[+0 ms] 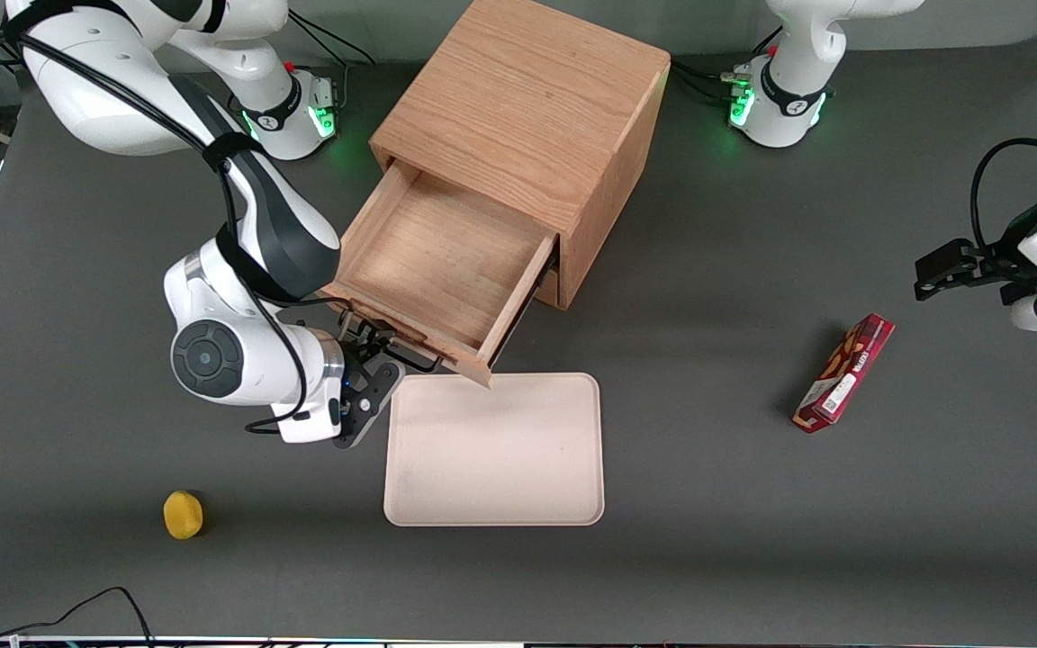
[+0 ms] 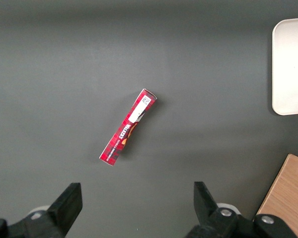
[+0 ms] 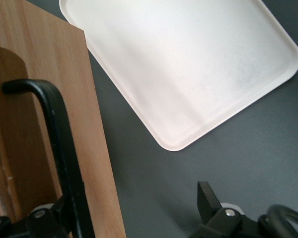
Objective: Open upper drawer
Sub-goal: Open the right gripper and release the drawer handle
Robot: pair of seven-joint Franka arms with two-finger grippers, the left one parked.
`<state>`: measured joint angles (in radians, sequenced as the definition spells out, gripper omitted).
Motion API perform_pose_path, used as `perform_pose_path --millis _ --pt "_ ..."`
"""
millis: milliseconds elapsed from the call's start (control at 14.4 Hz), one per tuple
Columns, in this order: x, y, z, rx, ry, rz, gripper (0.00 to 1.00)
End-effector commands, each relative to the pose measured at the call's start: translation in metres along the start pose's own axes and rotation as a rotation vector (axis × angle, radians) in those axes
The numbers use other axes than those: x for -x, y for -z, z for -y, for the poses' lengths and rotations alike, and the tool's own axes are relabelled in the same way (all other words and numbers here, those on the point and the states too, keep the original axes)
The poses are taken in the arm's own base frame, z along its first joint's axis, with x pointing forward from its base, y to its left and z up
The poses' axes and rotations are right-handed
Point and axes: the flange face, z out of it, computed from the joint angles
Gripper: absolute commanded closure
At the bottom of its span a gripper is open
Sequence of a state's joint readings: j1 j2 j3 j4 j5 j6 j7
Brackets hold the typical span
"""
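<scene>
The upper drawer [image 1: 442,256] of the light-oak cabinet [image 1: 527,99] stands pulled well out, its inside bare wood. Its thin black bar handle [image 1: 412,362] runs along the drawer front [image 3: 89,124], which faces the front camera. My right gripper [image 1: 381,349] is at that front, below the drawer's rim, and it is open. In the right wrist view the gripper [image 3: 134,208] straddles the edge of the drawer front. The handle [image 3: 59,134] passes close by one finger, while the other finger [image 3: 206,198] hangs over bare table.
A cream tray [image 1: 496,450] lies on the table just nearer the camera than the drawer front. A red snack box [image 1: 844,372] lies toward the parked arm's end. A small yellow object [image 1: 183,515] sits near the table's front edge at the working arm's end.
</scene>
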<state>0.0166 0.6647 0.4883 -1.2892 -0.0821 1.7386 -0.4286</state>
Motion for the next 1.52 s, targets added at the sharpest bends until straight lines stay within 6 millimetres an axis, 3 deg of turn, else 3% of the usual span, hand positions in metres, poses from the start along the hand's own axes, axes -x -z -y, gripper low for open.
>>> perform_pose_path --millis 0,554,693,901,1109,1248,1317,1455 --pt "-0.004 0.004 -0.01 0.011 0.014 0.009 0.0" --pt "0.003 0.044 0.011 -0.009 0.01 0.049 0.0" --pt "0.0 0.057 0.026 -0.011 0.012 0.065 0.0" --pt "0.013 0.095 0.038 0.013 -0.01 0.062 0.0" --pt "0.037 0.147 0.049 0.049 -0.031 0.012 0.0" --pt "0.069 0.182 0.035 0.072 -0.086 -0.026 0.0" --pt "0.081 0.188 0.035 0.086 -0.131 -0.022 0.0" --pt "0.117 0.201 0.011 0.095 -0.271 -0.025 0.0"
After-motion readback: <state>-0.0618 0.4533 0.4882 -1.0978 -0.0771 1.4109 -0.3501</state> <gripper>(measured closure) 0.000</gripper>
